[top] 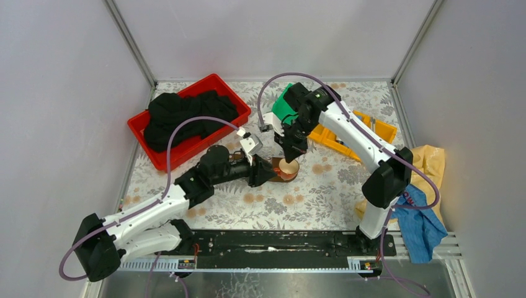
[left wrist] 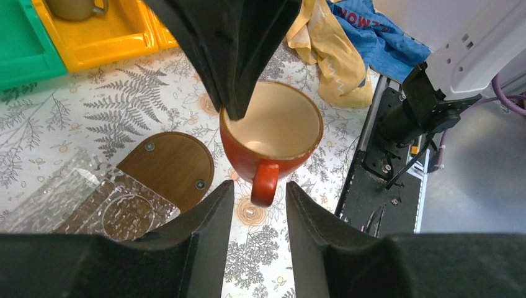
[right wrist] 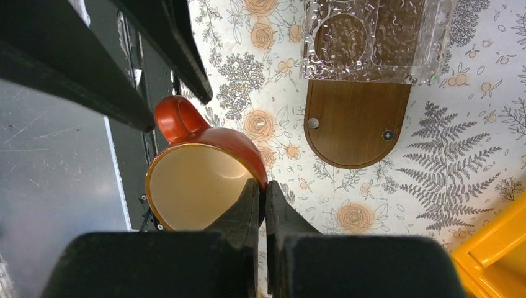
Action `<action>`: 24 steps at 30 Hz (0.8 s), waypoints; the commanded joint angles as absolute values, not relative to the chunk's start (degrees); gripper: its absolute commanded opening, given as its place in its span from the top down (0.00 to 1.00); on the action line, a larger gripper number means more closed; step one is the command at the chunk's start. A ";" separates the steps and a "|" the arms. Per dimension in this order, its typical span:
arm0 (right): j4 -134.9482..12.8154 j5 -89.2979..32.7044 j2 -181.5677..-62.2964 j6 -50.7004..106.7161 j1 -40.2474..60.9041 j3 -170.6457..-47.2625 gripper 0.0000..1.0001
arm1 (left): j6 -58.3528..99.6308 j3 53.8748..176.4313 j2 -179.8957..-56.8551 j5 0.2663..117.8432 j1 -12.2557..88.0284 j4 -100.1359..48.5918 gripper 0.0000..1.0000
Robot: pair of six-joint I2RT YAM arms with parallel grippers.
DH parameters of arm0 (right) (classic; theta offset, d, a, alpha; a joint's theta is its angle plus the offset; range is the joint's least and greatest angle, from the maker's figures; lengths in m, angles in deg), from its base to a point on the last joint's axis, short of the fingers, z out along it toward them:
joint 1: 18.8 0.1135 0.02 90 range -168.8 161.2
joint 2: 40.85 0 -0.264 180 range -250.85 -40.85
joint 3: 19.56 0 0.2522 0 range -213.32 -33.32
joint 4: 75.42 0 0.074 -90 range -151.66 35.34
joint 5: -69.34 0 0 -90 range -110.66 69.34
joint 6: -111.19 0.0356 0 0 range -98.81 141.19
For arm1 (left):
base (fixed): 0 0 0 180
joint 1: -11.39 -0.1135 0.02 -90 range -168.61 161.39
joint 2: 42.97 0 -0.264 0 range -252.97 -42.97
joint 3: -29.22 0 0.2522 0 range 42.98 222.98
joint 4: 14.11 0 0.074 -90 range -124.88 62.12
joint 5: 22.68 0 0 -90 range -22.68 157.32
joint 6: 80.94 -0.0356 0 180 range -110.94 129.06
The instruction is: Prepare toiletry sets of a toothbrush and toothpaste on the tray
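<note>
The tray (left wrist: pixel 167 164) is a dark brown oval board on the floral tablecloth, also in the right wrist view (right wrist: pixel 356 124). A clear plastic holder (left wrist: pixel 93 205) covers one end of it. A red cup (right wrist: pixel 192 186) with a cream inside hangs beside the tray. My right gripper (right wrist: pixel 265 186) is shut on the cup's rim, one finger inside and one outside. My left gripper (left wrist: pixel 259 186) is open, with the cup's handle (left wrist: pixel 265 183) just between its fingertips, not touching. In the top view both grippers meet at the cup (top: pixel 288 167). No toothbrush or toothpaste is in view.
A red crate (top: pixel 186 118) with black cloth stands at the back left. A green bin (top: pixel 284 108) and a yellow bin (top: pixel 372 130) stand behind the right arm. Yellow cloth (top: pixel 431 161) and blue cloth (top: pixel 422 226) lie at the right edge.
</note>
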State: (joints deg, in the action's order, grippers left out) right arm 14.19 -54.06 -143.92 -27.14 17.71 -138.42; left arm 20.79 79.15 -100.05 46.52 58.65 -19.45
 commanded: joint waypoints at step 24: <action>16.17 -51.04 -144.62 -24.02 19.58 -141.57 1.00 | 13.22 87.15 -101.00 46.83 60.18 -32.03 0.49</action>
State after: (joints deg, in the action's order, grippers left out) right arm 14.74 -51.07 -145.91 -24.96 19.13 -139.36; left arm 15.50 86.27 -103.15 45.05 59.83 -28.30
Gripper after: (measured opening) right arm 0.033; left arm 0.470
